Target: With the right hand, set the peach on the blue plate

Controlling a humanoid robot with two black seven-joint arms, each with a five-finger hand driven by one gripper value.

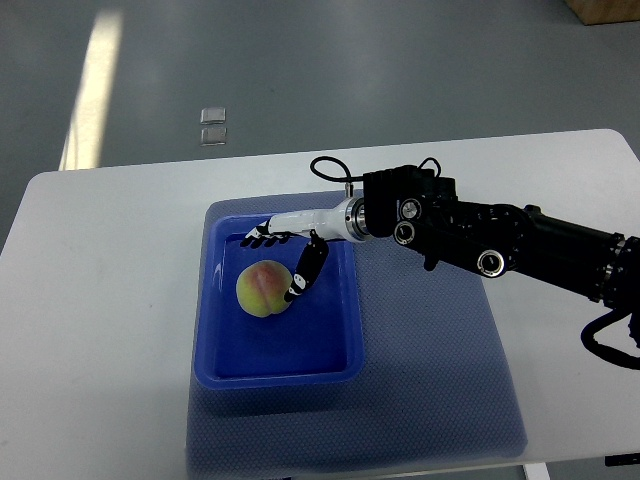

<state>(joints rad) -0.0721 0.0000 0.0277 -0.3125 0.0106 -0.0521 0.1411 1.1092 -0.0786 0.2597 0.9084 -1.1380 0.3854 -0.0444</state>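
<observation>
Reaching in from the right edge of the frame, the right hand [283, 250] sits over the upper middle of the blue plate [225, 365], its black arm [520, 245] stretching back across the white table [110, 300]. Its fingers are loosely spread rather than closed: a row of dark-tipped fingers [258, 240] points toward the left near the plate's upper rim, while the thumb [305, 272] angles down and rests against the right side of the peach [264, 289]. Only that one digit appears to touch the fruit; the others stand apart above it, so the hand is not gripping it.

Lying inside the plate, a deep rectangular tray with raised walls, the peach sits on its floor a little above centre and toward the left. It is yellow-green with a pink blush on top.

Under the plate, a blue mat [440, 380] spreads toward the lower right of the frame.
</observation>
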